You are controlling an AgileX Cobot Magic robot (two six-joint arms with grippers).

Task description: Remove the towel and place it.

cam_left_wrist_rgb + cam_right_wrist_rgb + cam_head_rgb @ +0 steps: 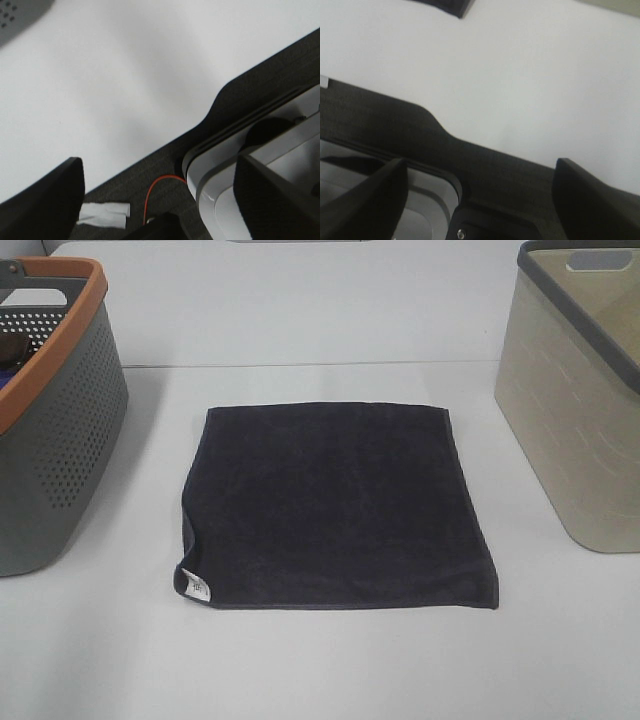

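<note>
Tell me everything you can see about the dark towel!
The towel is dark navy, soft and fuzzy-looking, folded into a flat square. It lies on the white table between a grey basket and a beige bin, touching neither. A small white tag sticks out at its near left corner, where the edge curls a little. No gripper touches it.

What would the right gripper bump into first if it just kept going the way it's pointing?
Probably the bare white table. The right gripper is open, with nothing between its fingers. A corner of the dark towel lies farther off, though depth is unclear.
</note>
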